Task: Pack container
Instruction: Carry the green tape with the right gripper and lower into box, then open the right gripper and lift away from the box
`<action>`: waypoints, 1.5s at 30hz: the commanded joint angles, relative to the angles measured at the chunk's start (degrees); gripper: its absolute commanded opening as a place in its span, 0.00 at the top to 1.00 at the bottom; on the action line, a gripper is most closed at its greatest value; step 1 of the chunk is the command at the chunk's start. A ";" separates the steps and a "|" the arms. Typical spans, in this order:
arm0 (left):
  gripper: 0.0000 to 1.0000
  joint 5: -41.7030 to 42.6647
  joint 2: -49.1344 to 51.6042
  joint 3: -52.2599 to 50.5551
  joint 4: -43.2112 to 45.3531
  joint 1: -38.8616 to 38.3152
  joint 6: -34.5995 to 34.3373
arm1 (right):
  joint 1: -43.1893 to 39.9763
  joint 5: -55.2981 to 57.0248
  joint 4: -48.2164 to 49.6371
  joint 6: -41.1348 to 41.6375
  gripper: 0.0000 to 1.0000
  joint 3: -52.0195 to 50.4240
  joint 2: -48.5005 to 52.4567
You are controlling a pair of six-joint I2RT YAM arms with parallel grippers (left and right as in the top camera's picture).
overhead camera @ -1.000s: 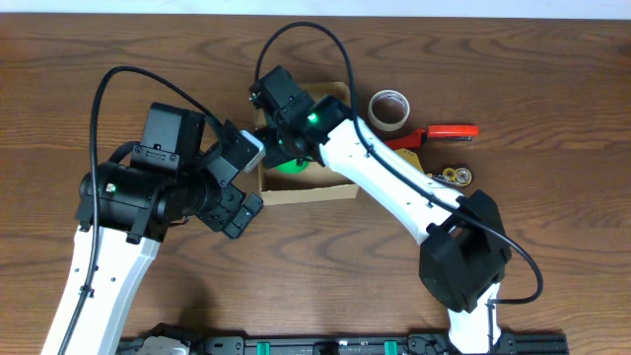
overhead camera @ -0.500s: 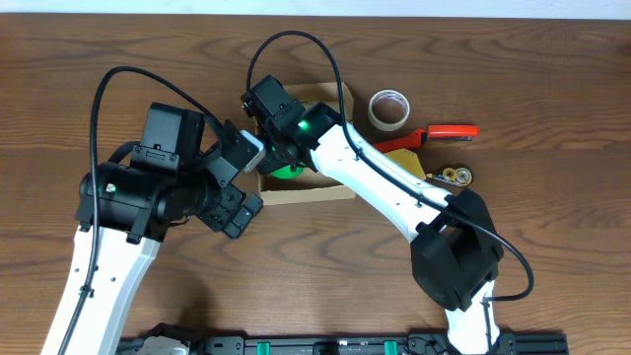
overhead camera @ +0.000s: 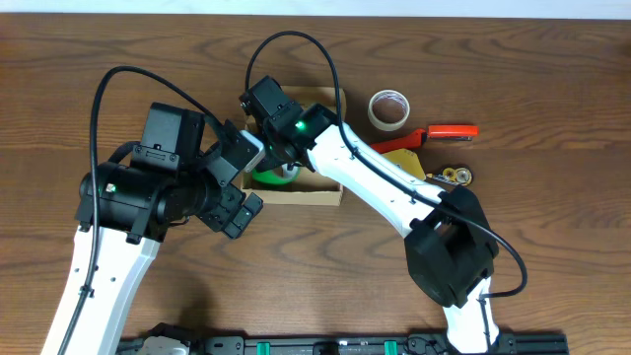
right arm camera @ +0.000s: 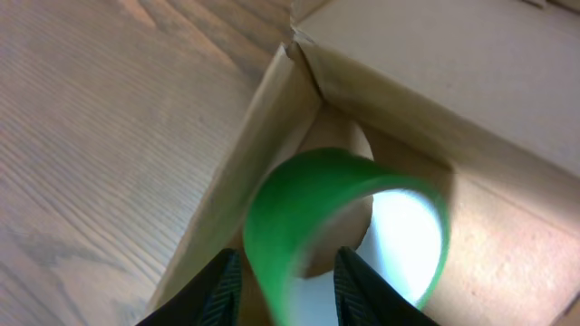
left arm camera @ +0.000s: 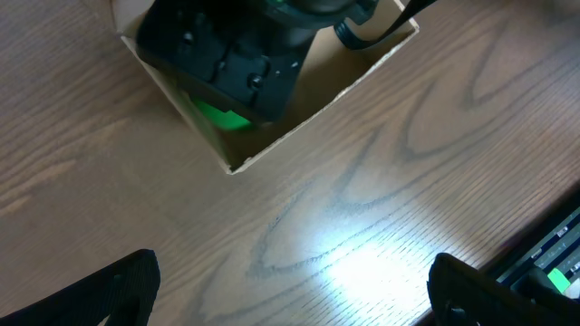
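The container (overhead camera: 296, 193) is a small open tan cardboard box at the table's middle; it also shows in the left wrist view (left arm camera: 299, 127) and the right wrist view (right arm camera: 272, 154). My right gripper (right arm camera: 288, 285) reaches down into the box's left corner. It is opening around the wall of a green tape roll (right arm camera: 299, 208), which also shows from overhead (overhead camera: 270, 177). One finger is outside the roll and one is in its hole. My left gripper (left arm camera: 290, 290) is open and empty, high over bare wood just in front of the box.
A tan tape roll (overhead camera: 389, 107) lies right of the box. A red-handled tool (overhead camera: 444, 131) and a small metal part (overhead camera: 455, 176) lie further right. My left arm's body (overhead camera: 148, 187) sits close to the box's left side.
My right gripper has moved slightly left, together with the green roll and the box. The left arm has not moved.
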 commanded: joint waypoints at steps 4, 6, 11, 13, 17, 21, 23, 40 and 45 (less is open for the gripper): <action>0.05 -0.15 -0.04 0.57 -0.09 0.02 1.03 | 0.13 0.24 1.14 0.13 0.58 -0.17 0.68; 0.05 -0.15 -0.04 0.57 -0.09 0.02 1.03 | 0.13 0.04 1.18 0.13 0.56 -0.17 0.66; 0.05 -0.15 -0.04 0.57 -0.09 0.02 1.03 | 0.07 0.07 0.79 -0.31 0.57 -0.02 0.57; 0.05 -0.15 -0.04 0.57 -0.09 0.02 1.03 | -0.02 0.11 0.33 -0.59 0.56 -0.02 0.50; 0.05 -0.15 -0.04 0.57 -0.09 0.02 1.03 | -0.68 0.52 -1.46 -1.46 0.56 -0.02 0.50; 0.05 -0.15 -0.04 0.57 -0.09 0.02 1.03 | -2.67 0.52 -4.42 -2.16 0.59 0.35 -1.01; 0.05 -0.15 -0.04 0.57 -0.09 0.02 1.03 | -4.28 0.57 -5.66 -3.78 0.60 0.66 -2.95; 0.05 -0.15 -0.04 0.57 -0.09 0.02 1.03 | -23.93 8.04 -9.70 -21.49 0.50 0.22 -13.29; 0.05 -0.15 -0.04 0.57 -0.09 0.02 1.03 | -26.32 8.00 -8.85 -24.94 0.49 0.22 -8.13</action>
